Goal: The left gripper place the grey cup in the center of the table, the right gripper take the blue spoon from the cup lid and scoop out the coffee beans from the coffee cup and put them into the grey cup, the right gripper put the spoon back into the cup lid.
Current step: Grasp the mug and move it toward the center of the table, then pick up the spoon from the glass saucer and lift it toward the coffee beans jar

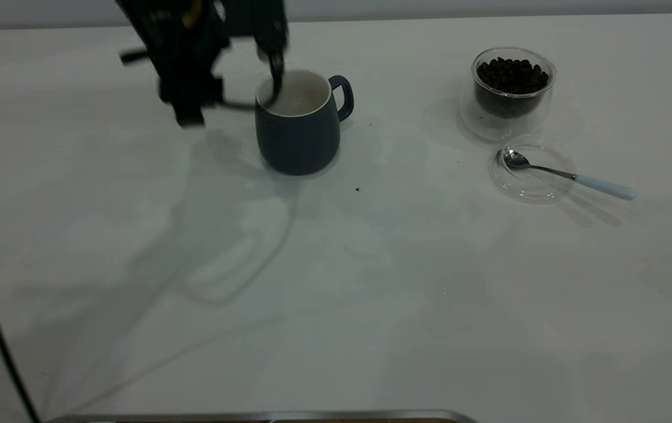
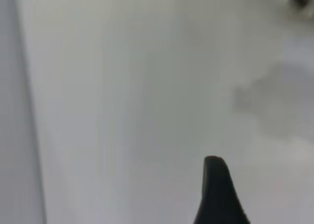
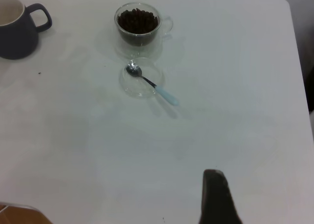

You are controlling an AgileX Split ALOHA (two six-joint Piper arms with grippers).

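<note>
Grey cup (image 1: 297,132): stands upright on the white counter (image 1: 371,294), left of middle in the exterior view, loop handle turned toward the coffee cup (image 1: 509,94). Empty, white inside, pale rim. Glazed ceramic, so judge it stiff, fairly heavy, slick, chippable if set down hard. You'd do best pinching the rim wall or taking the handle.

Left gripper (image 1: 274,70): blurred, hanging at the cup's far-left rim. A dark cable loop on it passes across the rim. The gripper is spread, not clamped on the wall.

Coffee cup: clear double-walled glass, clear loop handle, well to the right, heaped with dark coffee beans (image 1: 512,75). Fragile and smooth.

Cup lid (image 1: 532,173): clear shallow disc, just in front of the coffee cup. The blue spoon (image 1: 568,174) lies with its metal bowl in the lid and its pale handle sticking out past the rim onto the counter. Light, thin; take it by the handle.

Right gripper (image 3: 218,199): well back from the lid, over bare counter; only one dark finger shows, so spread cannot be told.
</note>
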